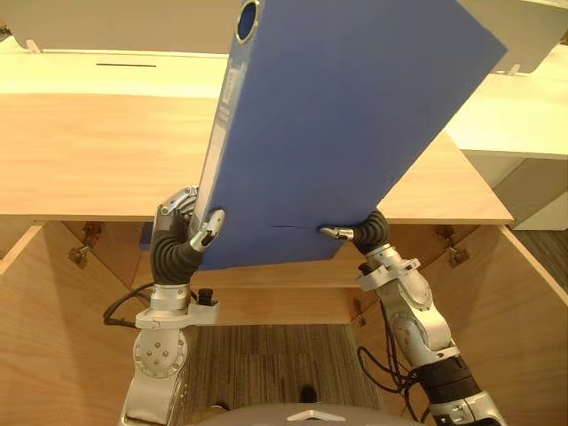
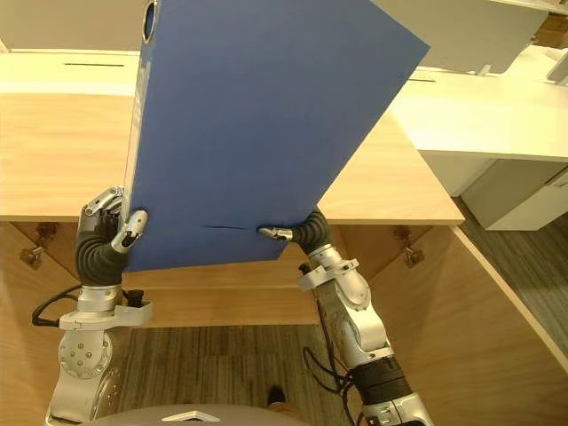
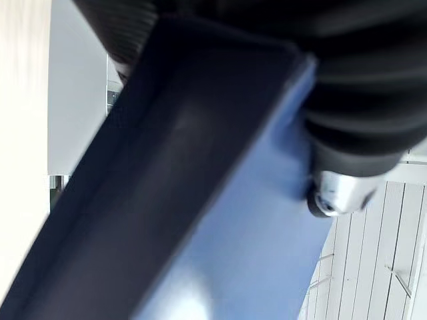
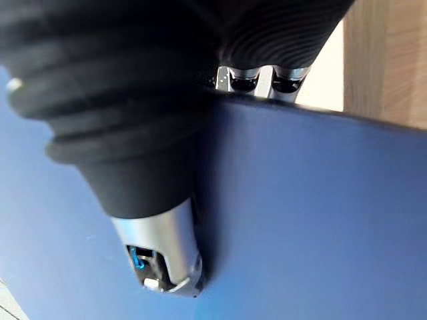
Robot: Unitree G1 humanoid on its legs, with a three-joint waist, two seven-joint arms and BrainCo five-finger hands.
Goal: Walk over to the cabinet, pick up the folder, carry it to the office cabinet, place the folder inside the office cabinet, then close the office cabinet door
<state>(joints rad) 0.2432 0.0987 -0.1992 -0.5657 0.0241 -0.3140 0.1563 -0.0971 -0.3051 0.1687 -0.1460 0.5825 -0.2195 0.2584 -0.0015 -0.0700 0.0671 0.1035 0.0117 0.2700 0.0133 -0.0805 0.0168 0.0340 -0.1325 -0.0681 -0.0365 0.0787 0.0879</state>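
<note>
You are looking down on a wooden cabinet (image 1: 89, 151). Its pale top board runs from 9 to 3 o'clock, and its two doors stand open below, one at 8 o'clock (image 1: 53, 337) and one at 4 o'clock (image 1: 524, 328), with striped carpet (image 1: 275, 355) between them at 6 o'clock. A white tabletop (image 1: 524, 115) lies beyond the cabinet, from 12 round to 2 o'clock. In front of all this you have the blue folder (image 1: 337, 124), lifted clear of the cabinet top and tilted. Its spine faces 9 o'clock, the spine's round finger hole is up at 12 o'clock, and the flat cover is turned toward you. Your left hand (image 1: 182, 222) is clamped on the folder's corner at 8 o'clock, with its thumb pressed on the cover and its fingers wrapped round the spine. Your right hand (image 1: 368, 231) pinches the folder's lower edge at 5 o'clock, its thumb lying on the cover and its fingers (image 4: 267, 77) hooked over the edge onto the far side.
</note>
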